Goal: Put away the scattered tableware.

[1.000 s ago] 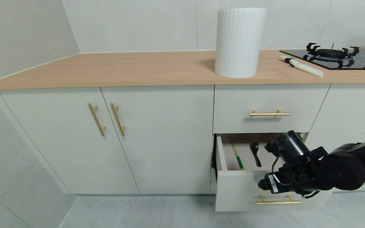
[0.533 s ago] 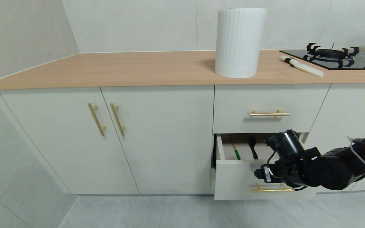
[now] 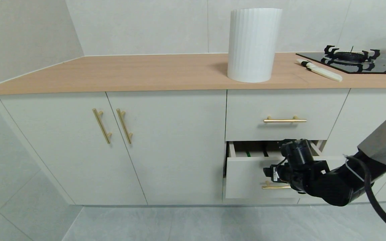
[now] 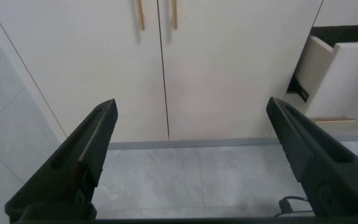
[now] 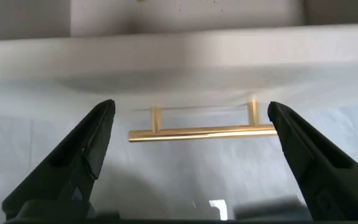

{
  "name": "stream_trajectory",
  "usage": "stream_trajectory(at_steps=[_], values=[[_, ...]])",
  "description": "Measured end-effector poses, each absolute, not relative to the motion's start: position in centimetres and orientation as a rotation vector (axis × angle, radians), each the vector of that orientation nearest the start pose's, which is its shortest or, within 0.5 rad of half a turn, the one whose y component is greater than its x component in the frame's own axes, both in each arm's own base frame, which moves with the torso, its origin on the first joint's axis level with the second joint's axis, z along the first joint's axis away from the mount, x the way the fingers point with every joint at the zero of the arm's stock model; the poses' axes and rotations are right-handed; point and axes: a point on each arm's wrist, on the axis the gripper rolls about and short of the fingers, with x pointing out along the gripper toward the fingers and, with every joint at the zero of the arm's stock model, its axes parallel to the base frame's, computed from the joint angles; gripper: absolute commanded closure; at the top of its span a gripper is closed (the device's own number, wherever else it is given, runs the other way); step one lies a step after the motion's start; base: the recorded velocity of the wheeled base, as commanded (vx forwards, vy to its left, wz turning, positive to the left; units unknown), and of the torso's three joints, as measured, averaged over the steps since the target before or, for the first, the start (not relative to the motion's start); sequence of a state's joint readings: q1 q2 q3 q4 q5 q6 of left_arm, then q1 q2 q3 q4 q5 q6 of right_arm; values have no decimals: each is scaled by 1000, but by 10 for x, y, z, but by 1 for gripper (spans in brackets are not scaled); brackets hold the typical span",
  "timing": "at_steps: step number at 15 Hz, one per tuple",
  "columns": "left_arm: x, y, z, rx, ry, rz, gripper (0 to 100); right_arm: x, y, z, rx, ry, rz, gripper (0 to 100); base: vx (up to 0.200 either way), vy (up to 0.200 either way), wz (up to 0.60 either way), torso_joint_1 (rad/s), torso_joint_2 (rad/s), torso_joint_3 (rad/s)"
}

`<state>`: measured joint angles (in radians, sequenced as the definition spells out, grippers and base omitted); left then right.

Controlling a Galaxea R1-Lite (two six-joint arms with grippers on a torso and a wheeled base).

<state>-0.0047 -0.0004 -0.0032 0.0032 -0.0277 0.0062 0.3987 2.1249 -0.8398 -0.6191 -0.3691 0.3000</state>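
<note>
The lower drawer (image 3: 246, 175) under the counter stands only a little way out. In the narrow gap at its top, a green-tipped chopstick (image 3: 247, 154) and a black spoon (image 3: 265, 154) just show inside. My right gripper (image 3: 273, 174) is at the drawer front, by its gold handle (image 3: 275, 186). In the right wrist view the gripper (image 5: 190, 112) is open, its fingers spread wider than the handle (image 5: 201, 132) ahead of them. My left gripper (image 4: 191, 109) is open and holds nothing; it hangs low over the floor, facing the cabinet doors, with the drawer (image 4: 347, 81) off to one side.
On the wooden counter (image 3: 129, 72) stand a tall white ribbed container (image 3: 252, 45) and a cream-handled knife (image 3: 318, 70) beside the black hob (image 3: 357, 60). The upper drawer (image 3: 285, 115) and the double cabinet doors (image 3: 112, 147) are closed. Grey tiled floor lies below.
The drawer has slid from well open to nearly closed, with my right gripper moving in toward the cabinet along with its front. The spoon and chopsticks are now mostly hidden.
</note>
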Motion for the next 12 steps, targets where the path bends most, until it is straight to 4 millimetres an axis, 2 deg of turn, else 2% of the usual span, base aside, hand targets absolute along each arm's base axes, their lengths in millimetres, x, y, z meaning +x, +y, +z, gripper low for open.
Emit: stream_trajectory(at_steps=[7, 12], values=[[-23, -1, 76, 6, -1, -32, 0, 359, 131, 24, 125, 446, -105, 0, 0, 0, 0, 0, 0, 0], [-23, -1, 76, 6, -1, -32, 0, 374, 131, 13, 174, 428, -127, 0, 0, 0, 0, 0, 0, 0]])
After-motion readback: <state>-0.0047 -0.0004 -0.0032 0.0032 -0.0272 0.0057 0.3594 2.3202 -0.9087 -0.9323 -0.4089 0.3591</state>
